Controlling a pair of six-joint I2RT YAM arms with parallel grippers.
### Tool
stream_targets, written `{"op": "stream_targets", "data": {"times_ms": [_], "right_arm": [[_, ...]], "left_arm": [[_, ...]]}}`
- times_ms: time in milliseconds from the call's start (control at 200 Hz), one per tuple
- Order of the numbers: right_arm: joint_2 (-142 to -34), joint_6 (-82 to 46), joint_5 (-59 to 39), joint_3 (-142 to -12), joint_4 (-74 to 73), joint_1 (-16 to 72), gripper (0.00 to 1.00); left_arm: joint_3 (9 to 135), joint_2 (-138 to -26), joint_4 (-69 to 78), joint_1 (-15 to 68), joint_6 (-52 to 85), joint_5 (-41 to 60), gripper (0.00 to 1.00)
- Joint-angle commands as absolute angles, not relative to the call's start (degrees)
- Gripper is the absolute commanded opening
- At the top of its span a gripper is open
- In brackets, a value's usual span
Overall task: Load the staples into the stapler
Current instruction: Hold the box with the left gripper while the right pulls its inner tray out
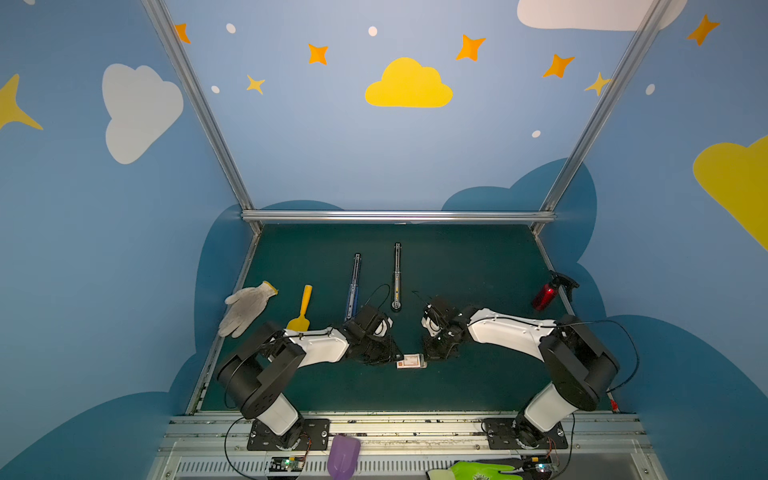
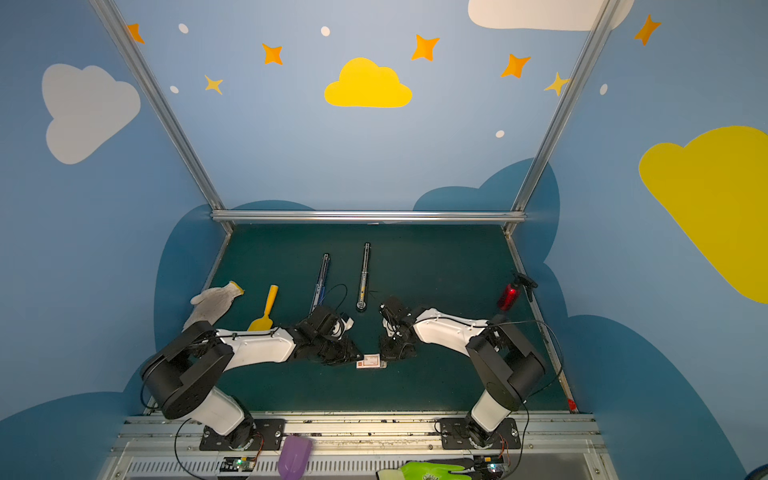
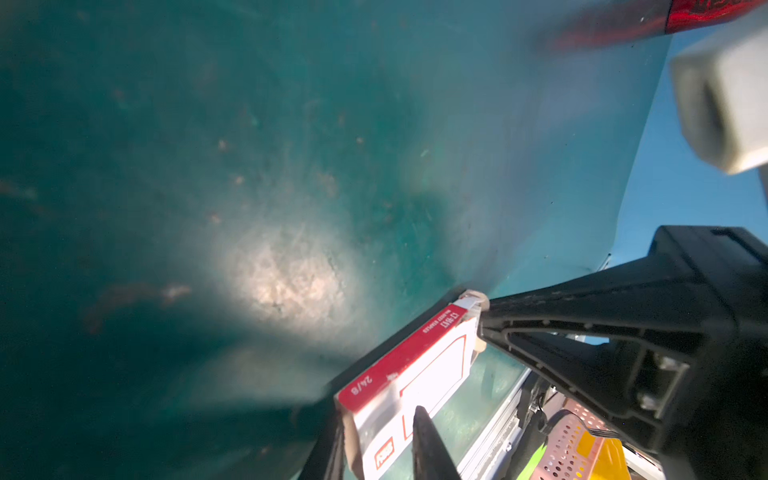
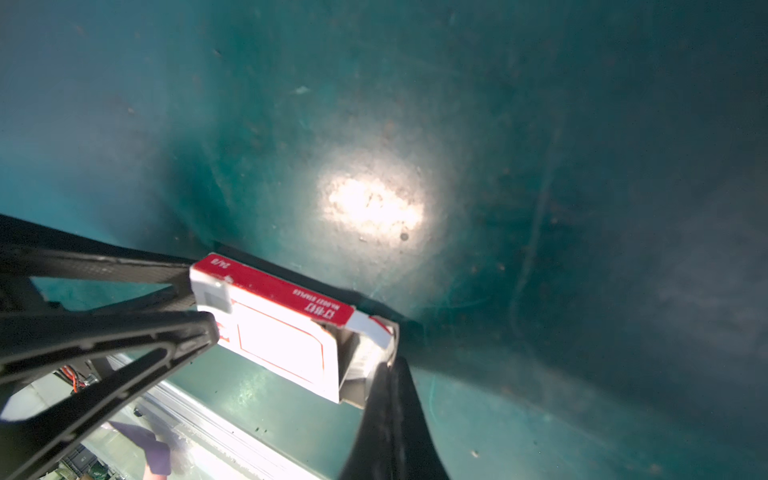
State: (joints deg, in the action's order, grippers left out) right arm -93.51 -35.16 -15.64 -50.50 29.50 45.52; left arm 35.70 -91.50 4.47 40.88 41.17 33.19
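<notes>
The staple box (image 1: 411, 360) lies on the green surface (image 1: 478, 266), directly between the two hands. Left hand (image 3: 376, 415): fingers (image 3: 428, 440) slightly parted, straddling the box end nearest it (whether they press it, I cannot tell). Right hand (image 4: 386, 374): closed tight, pinching the inner tray (image 4: 365, 353) that pokes out of the box toward it.

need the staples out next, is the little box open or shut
Partly open: in the right wrist view the inner tray sticks out of one end of the sleeve. Contents too blurred to tell.
</notes>
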Motion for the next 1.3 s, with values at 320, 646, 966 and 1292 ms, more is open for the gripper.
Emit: {"op": "stream_targets", "data": {"times_ms": [320, 646, 966, 1292], "right_arm": [[-93.2, -35.8, -14.7, -49.6, 29.4, 45.1, 0.0], [-90.0, -35.2, -10.9, -48.2, 32.7, 41.9, 0.0], [-89.3, -34.5, -10.6, -47.6, 33.0, 40.8, 0.0], [-88.4, -33.0, -9.4, -47.8, 34.4, 39.0, 0.0]], "left_arm": [[35.4, -93.5, 6.4, 41.0, 41.3, 33.9, 0.04], [35.1, -92.1, 4.7, 41.0, 40.9, 31.8, 0.04], [36.1, -92.0, 3.6, 40.9, 40.4, 31.4, 0.04], [36.1, -91.5, 3.0, 40.7, 40.2, 30.9, 0.04]]}}
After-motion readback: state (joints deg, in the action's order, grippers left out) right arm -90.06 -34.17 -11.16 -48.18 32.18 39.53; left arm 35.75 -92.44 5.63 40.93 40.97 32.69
